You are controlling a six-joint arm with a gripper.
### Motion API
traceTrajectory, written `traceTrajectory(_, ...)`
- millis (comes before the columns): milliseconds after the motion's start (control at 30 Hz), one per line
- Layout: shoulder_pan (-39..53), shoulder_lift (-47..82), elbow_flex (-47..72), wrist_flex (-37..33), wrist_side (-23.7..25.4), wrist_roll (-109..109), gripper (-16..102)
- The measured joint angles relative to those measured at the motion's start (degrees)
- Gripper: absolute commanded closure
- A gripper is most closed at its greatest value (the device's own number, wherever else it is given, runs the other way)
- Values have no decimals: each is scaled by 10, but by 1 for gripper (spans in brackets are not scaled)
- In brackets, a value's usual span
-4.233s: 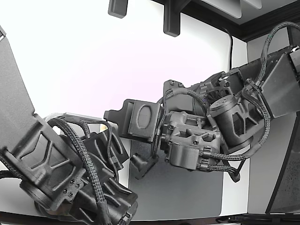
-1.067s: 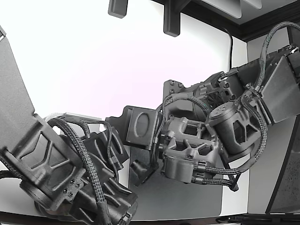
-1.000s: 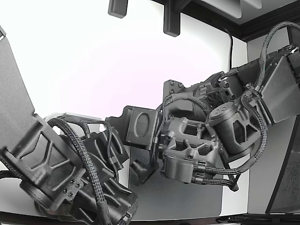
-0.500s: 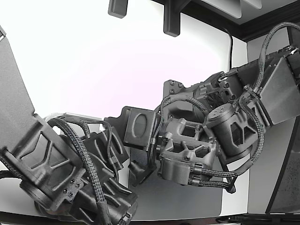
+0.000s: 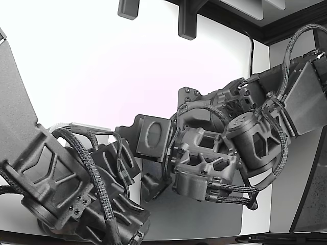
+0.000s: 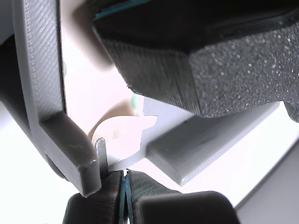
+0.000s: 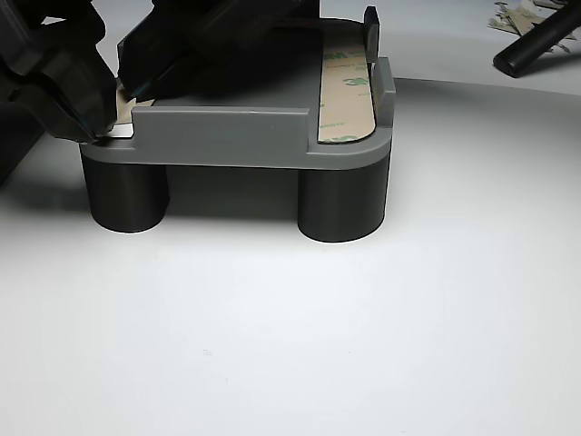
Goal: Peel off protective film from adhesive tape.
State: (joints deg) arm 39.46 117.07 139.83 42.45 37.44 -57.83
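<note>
A grey fixture stands on two dark round legs on the white table. A beige tape strip with printed film lies along its right side in the other view. A second beige film lies at its left corner, and also shows in the wrist view. My gripper is at that left corner. In the wrist view my gripper has its jaws pressed together with a tiny pale edge of film between them, beside the fixture's post.
A black foam-faced block hangs close over the fixture. A black rod and film scraps lie at the back right. A second arm fills the exterior view's lower left; my arm reaches in from the right.
My arm has shifted slightly left and down in the exterior view over the last seconds. The second arm has not moved.
</note>
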Motion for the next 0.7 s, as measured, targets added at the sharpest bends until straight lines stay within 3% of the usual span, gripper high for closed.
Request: traceTrajectory(700, 0, 4, 4, -15, 1, -11, 97)
